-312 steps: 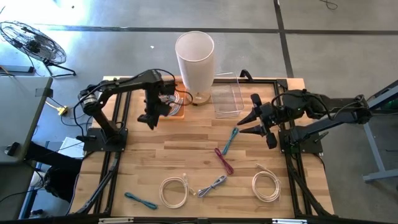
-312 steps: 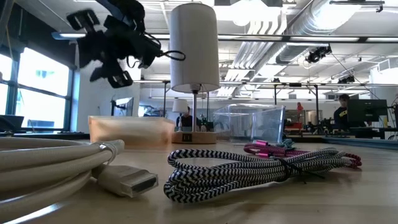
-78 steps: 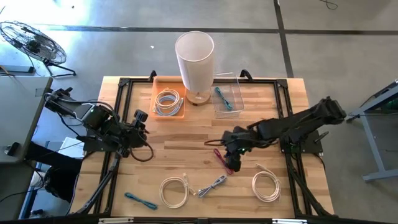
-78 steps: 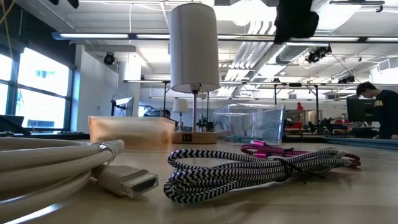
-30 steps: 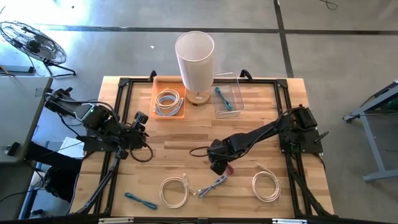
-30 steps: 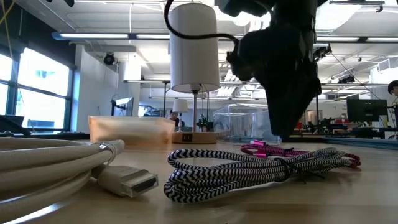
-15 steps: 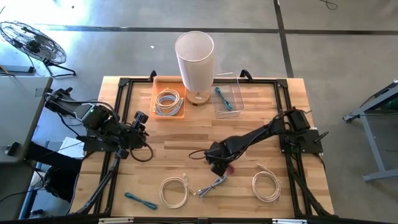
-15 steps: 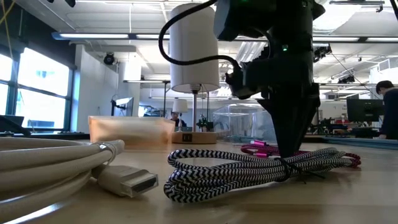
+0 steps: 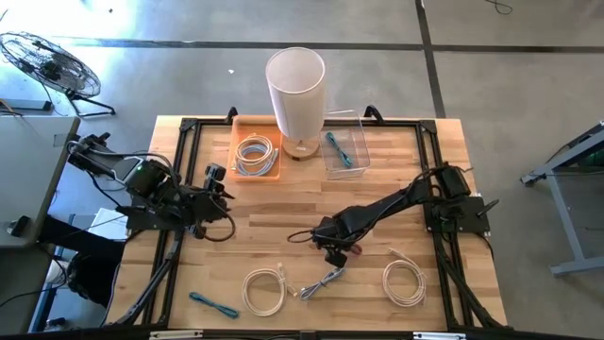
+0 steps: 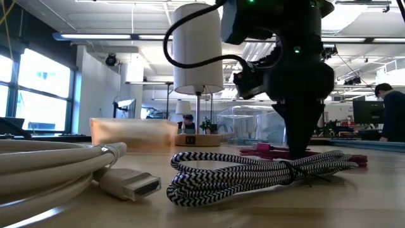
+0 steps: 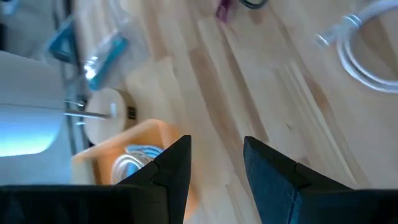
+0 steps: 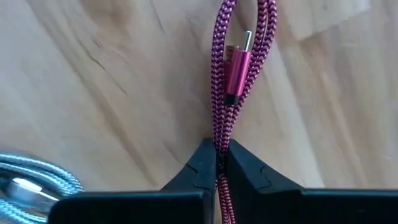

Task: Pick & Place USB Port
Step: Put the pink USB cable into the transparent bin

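Note:
A magenta braided USB cable, folded into a bundle with its metal plug on top, lies flat on the wooden table right of centre. My right gripper stands over it pointing down, shut on its strands; the high view shows this gripper hiding most of the cable. In the low view the gripper reaches the table beside the magenta cable. My left gripper hangs open over the table's left side, holding nothing. My right gripper pinches the magenta cable's doubled strands between its two fingertips, a little behind the plug. The fingers come from above, pointing down, one on each side of the bundle. The cable lies on the table, slack.
A white lamp stands at the back, between an orange tray with a white cable and a clear box with a teal cable. Near the front lie two white coils, a black-and-white braided cable and a teal cable.
My right gripper has sunk to the table over the magenta cable, rolled its wrist and shut on the strands. The cable stays on the table. My left gripper has risen, moved sideways and turned.

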You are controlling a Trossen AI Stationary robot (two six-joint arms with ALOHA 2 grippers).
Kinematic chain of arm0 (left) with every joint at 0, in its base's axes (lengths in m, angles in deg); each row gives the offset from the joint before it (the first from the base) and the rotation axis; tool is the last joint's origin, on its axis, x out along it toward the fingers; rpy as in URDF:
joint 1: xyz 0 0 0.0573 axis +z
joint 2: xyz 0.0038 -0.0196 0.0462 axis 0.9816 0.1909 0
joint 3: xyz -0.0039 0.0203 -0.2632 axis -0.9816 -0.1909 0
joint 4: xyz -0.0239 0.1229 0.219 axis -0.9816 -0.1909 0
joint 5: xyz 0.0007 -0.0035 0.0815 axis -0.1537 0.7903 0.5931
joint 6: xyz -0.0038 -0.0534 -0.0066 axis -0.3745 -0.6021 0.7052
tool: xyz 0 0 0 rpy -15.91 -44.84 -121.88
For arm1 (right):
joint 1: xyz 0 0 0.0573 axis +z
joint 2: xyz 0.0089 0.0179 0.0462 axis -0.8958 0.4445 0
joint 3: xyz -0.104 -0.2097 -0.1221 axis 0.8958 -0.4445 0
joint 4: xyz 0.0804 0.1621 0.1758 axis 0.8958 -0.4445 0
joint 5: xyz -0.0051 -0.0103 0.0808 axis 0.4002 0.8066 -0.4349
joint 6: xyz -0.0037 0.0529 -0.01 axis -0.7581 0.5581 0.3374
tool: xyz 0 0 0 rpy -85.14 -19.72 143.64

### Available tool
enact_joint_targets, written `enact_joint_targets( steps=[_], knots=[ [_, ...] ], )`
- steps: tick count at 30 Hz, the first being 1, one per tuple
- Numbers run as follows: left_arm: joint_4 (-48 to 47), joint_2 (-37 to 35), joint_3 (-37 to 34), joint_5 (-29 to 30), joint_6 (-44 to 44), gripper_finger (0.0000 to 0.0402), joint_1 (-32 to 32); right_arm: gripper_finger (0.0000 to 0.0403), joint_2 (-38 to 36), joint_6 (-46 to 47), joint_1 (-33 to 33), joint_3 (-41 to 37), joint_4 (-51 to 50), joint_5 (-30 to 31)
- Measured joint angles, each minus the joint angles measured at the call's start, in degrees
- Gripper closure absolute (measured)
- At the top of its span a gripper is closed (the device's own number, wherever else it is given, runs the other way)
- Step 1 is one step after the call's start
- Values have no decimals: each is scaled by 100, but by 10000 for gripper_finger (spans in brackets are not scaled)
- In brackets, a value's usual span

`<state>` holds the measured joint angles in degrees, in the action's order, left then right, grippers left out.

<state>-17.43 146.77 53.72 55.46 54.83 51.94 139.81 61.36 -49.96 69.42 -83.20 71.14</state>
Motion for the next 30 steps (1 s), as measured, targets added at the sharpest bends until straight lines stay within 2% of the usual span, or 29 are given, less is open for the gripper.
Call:
enact_joint_targets(
  steps=[9, 15, 20, 24, 30],
  knots=[
    [-52, 65, -2, 1012, -129, 259, 2, 395, -1312, 20, -250, -41, -1439, 559],
    [-59, 96, -2, 1854, -148, 259, 4, 395, -2639, 126, -642, -15, -1234, 1125],
    [-31, 120, -2, 2356, -196, 259, 4, 395, -3551, -178, -1373, -10, -748, 1345],
    [-56, 167, -2, 2386, -205, 259, 4, 395, -3898, -876, -2163, -6, -12, 920],
    [-467, 200, -2, 2346, -118, 259, 4, 395, -3748, -1452, -3401, -6, 718, -72]
  ],
)
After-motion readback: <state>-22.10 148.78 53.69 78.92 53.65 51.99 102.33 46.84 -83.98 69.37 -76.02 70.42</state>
